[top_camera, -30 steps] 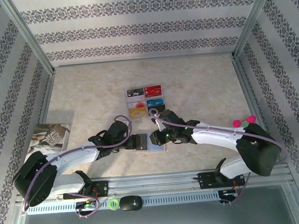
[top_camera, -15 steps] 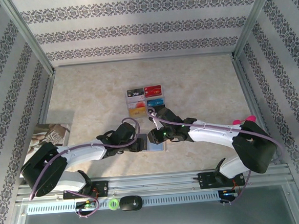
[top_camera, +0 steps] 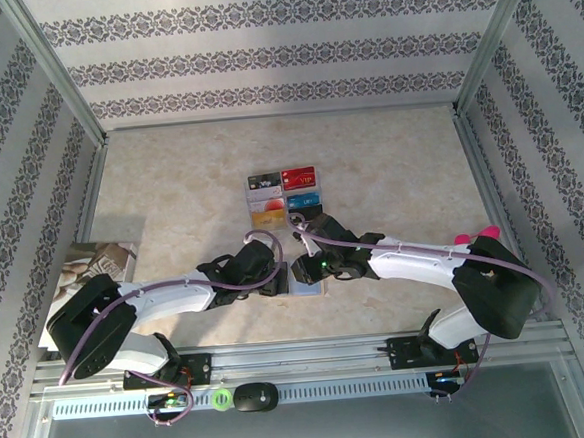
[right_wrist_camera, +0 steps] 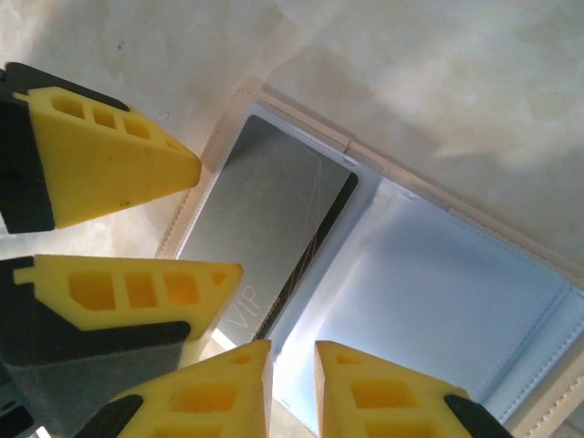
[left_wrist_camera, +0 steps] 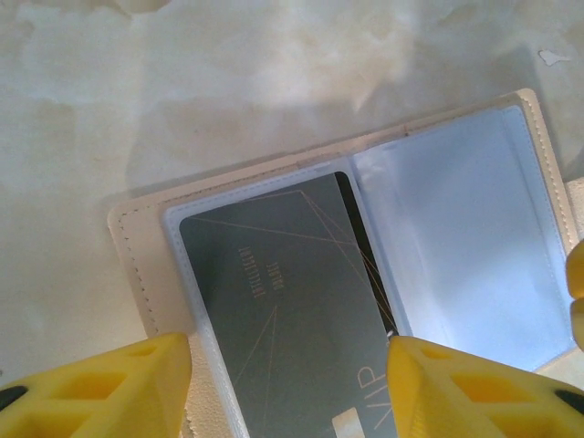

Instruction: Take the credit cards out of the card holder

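Left wrist view: the left gripper (left_wrist_camera: 289, 354) stands apart, straddling the grey card (left_wrist_camera: 274, 274). The card's long axis runs away from the gripper, inside the card holder (left_wrist_camera: 137, 228), which lies open on the counter (left_wrist_camera: 182, 82). Right wrist view adds the right gripper (right_wrist_camera: 292, 358), fingers almost together at the edge of the empty panel (right_wrist_camera: 438, 301); whether they pinch it I cannot tell. The left arm looks better placed for the pull.
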{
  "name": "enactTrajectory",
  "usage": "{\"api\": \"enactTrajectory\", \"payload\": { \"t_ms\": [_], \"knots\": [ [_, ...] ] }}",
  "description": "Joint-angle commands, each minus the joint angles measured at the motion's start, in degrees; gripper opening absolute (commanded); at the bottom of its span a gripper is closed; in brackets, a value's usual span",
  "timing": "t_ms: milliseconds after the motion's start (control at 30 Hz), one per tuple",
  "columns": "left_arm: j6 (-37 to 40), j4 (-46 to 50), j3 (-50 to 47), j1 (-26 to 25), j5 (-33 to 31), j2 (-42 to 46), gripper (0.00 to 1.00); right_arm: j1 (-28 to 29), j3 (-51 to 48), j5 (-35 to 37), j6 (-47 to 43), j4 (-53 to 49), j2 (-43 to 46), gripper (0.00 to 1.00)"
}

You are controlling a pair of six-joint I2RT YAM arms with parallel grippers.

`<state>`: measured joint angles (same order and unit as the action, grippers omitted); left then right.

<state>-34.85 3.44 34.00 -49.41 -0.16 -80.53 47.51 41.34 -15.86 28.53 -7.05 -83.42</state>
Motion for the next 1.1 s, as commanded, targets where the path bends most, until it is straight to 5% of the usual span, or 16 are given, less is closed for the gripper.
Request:
{"api": "enactTrajectory", "payload": {
  "t_ms": [0, 133, 600, 1067],
  "knots": [
    [0.07, -1.02, 0.08, -0.78, -0.46, 0.43, 0.55, 0.14, -1.18, 1.06, 0.3, 0.44, 0.93, 0.21],
    [-1.16, -2.94, -0.61, -0.78, 1.67, -1.55, 0.47, 0.04, -1.26, 0.64, 0.27, 0.61, 0.76, 0.21],
    [-2.23, -1.35, 0.86, -0.76, 3.27, -5.12, 0.44, 0.39, -1.53, -2.88, 3.34, 5.81, -4.22, 0.2],
    [-3.49, 0.25, -0.31, -0.78, 5.17, -7.08, 0.31, -4.95, -6.04, -11.01, 16.32, 15.7, -6.18, 0.2]
  ]
}}
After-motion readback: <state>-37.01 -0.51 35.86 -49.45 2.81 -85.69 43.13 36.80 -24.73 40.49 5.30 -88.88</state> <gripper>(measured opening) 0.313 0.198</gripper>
